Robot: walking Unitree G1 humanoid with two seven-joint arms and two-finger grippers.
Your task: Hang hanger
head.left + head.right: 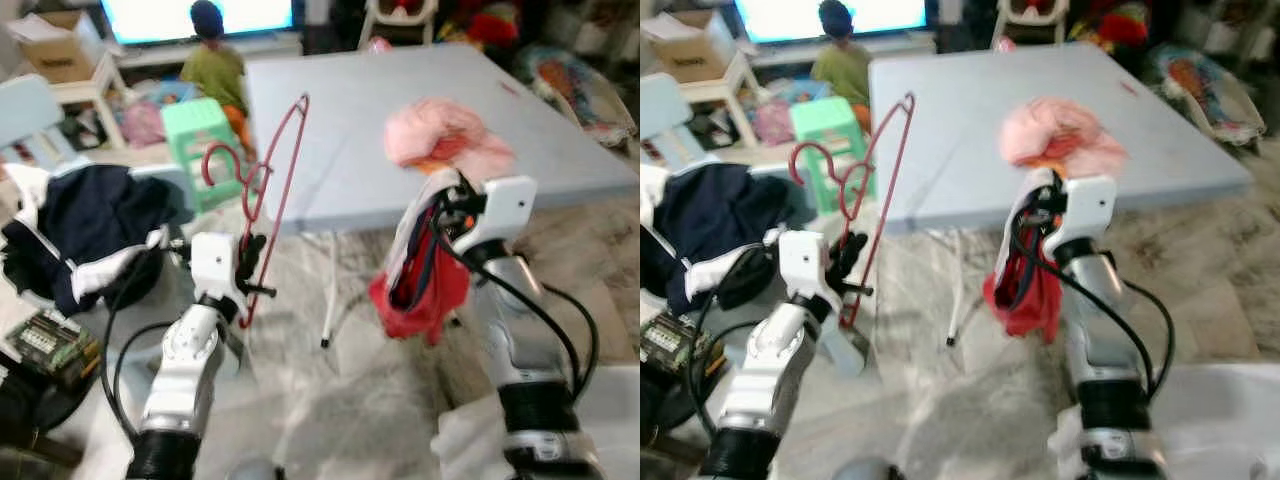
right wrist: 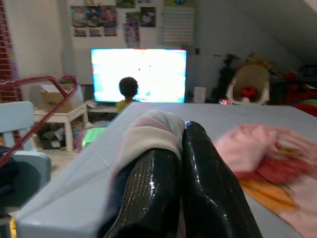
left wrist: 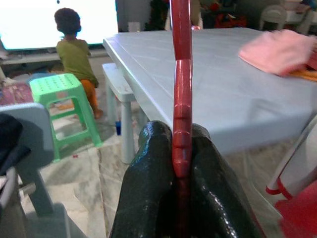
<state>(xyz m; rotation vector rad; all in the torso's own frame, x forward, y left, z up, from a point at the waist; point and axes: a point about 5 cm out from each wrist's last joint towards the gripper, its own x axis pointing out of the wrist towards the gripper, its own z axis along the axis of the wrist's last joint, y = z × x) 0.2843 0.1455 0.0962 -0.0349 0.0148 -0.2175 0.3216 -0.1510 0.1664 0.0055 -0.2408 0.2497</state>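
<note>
Just off the table (image 1: 420,110) edge, over open floor, the left gripper (image 1: 250,262) clamps the upright red hanger (image 1: 270,190) while the right gripper (image 1: 440,215) pinches a hanging garment (image 1: 420,285), whose pale cloth the right wrist view shows between the fingers (image 2: 198,163).

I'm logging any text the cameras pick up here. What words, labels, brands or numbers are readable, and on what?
No text can be read.
Posters on the wall: printed pictures, any lettering too small and blurred.
Pale chart beside them: rows too blurred to read.
Bright screen: washed out, nothing legible.
Cardboard box: no readable marking.
Red hanger: no label visible.
</note>
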